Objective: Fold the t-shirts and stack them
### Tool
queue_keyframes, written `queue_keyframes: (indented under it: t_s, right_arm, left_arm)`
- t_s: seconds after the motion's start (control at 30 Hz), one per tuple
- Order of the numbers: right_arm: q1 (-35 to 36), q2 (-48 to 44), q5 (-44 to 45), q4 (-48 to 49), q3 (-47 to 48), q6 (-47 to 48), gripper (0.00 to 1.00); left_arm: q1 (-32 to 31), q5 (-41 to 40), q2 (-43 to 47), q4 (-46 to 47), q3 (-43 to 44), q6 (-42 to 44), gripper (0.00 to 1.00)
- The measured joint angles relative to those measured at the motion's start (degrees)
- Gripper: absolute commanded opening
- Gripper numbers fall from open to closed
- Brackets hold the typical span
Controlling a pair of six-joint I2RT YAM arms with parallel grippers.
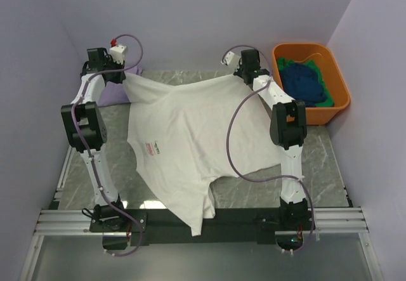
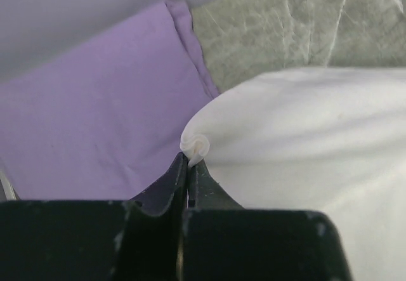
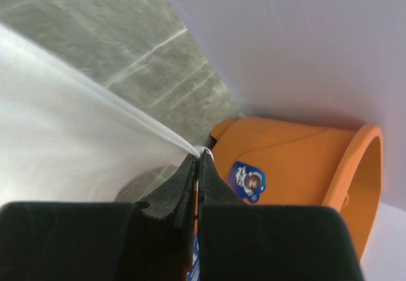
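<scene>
A large white t-shirt (image 1: 184, 141) hangs stretched between both arms over the table, its lower part draping past the near rail, a small red mark on it. My left gripper (image 1: 125, 73) is shut on its far left corner; the wrist view shows a bunched white tip (image 2: 195, 146) pinched between the fingers. My right gripper (image 1: 240, 73) is shut on the far right corner, the white cloth (image 3: 76, 135) pulled taut from the jaws. A lavender t-shirt (image 2: 95, 116) lies flat under the left gripper. Dark blue (image 1: 304, 81) and green (image 1: 327, 103) t-shirts sit in the tub.
The orange plastic tub (image 1: 339, 81) stands at the far right against the wall, close beside the right gripper, its sticker side (image 3: 292, 167) in the wrist view. Lilac walls close in on three sides. Grey marbled table (image 1: 323, 160) shows around the shirt.
</scene>
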State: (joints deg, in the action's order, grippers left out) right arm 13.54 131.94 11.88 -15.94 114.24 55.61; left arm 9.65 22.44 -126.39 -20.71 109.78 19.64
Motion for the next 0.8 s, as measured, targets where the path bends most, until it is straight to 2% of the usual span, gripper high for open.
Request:
queue_keyframes:
  t_s: [0.17,0.27,0.4,0.63,0.8]
  right_arm:
    - [-0.96,3.10,0.76,-0.11,2.38,1.84,0.00]
    - [-1.11,3.21,0.76,-0.07,2.36,2.40,0.00]
    - [-1.66,2.36,0.28,1.05,0.72,2.43,0.00]
    - [-5.01,-5.14,-3.50,1.18,-10.16,3.02,0.00]
    - [-7.06,-11.93,-5.90,0.17,-17.18,4.15,0.00]
  left_arm:
    - [-0.52,0.22,-0.66,-0.94,1.57,0.22,0.01]
    - [-1.46,0.31,2.95,-1.75,-2.97,0.59,0.01]
    - [-4.22,0.31,12.57,-5.64,-11.91,0.61,0.01]
    - [-13.18,1.68,34.29,-12.20,-24.55,0.15,0.01]
    - [-17.77,3.85,43.67,-17.42,-32.89,1.16,0.01]
